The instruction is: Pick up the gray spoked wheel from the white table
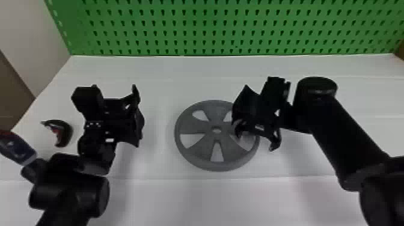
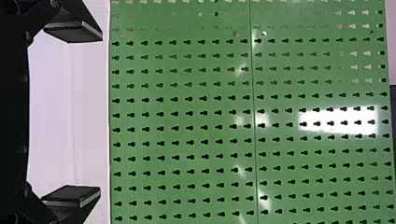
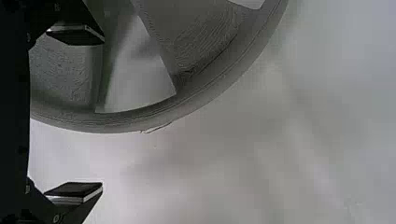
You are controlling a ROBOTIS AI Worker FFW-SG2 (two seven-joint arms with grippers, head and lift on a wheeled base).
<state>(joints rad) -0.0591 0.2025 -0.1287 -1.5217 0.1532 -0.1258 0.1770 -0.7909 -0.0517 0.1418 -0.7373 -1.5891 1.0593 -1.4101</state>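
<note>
The gray spoked wheel point(image 1: 198, 153) lies flat on the white table point(image 1: 192, 198), near the middle. My right gripper point(image 1: 255, 142) is over the wheel's right edge in the head view, its fingers apart. In the right wrist view the right gripper point(image 3: 100, 114) stands open, one finger over the spoked part of the wheel point(image 3: 210, 88) and the other beyond the outer rim. The left gripper point(image 1: 139, 115) is left of the wheel, well apart from it; in the left wrist view the left gripper point(image 2: 100, 114) is open with nothing between its fingers.
A green pegboard point(image 1: 204, 27) rises along the table's back edge. At the far left lie a dark curved object with red inside point(image 1: 64, 132) and a blue and red item point(image 1: 18, 148), both close to the left arm.
</note>
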